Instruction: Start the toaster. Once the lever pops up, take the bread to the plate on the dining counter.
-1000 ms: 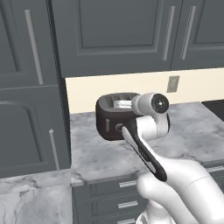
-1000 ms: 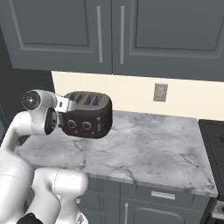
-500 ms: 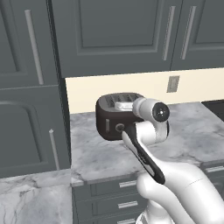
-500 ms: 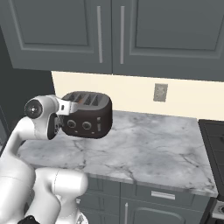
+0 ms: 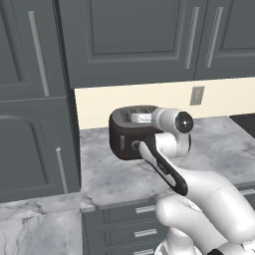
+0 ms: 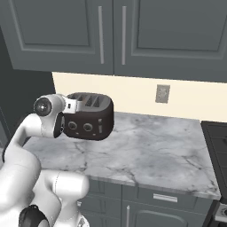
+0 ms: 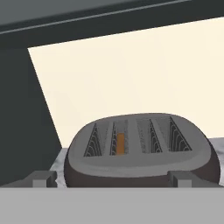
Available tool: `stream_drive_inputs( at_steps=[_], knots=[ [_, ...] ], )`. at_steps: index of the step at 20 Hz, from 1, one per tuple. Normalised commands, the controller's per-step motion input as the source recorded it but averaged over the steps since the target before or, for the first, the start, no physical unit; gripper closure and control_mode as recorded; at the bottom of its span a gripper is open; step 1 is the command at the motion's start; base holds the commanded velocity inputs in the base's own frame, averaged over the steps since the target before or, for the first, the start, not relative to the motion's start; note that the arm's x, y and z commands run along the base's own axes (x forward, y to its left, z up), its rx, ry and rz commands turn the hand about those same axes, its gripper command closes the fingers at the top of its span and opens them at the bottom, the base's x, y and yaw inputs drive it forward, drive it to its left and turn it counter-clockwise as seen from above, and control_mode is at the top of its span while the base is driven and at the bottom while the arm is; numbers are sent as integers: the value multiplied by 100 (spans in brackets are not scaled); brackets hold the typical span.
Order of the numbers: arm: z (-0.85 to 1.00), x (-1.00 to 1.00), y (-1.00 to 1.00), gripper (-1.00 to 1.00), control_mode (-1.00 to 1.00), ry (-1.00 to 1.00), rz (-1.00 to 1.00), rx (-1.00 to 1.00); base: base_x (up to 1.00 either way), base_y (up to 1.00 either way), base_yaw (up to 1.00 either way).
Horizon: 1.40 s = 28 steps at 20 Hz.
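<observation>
toaster (image 5: 130, 140) sits on the marble worktop (image 6: 146, 150), up against the cream backsplash and left of the wall outlet (image 6: 162, 93). lever (image 5: 122, 143) is the small slider on the toaster's front face, at its left end, near the tall cabinet. bread (image 7: 120, 143) is low in the second slot from the left, only an orange sliver showing. gripper (image 7: 111, 178) hangs at the toaster's front edge, jaws spread wide, nothing held. judgement: toaster is heavy and stiff, won't shift under a push, so press the lever straight down with one fingertip. toast is light, thin, brittle, likely crumbly; pinch its flat faces by the top edge once it's up, gently. plate and dining counter aren't visible from here.
</observation>
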Motion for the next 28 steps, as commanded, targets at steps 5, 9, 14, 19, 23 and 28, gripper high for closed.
stream_drive_inputs(
  at_steps=[5,9,14,19,23,28],
  knots=[
    [0,17,0,-100,-100,1,0,0,0,0,0],
    [0,6,0,-100,-100,0,0,-4,0,0,0],
    [0,6,0,-100,-100,0,0,-6,0,0,0],
    [0,2,0,-100,-100,0,-1,-5,0,0,0],
    [0,13,0,-100,-100,0,0,0,0,0,0],
    [0,10,0,-100,-100,0,0,0,0,0,0]
  ],
)
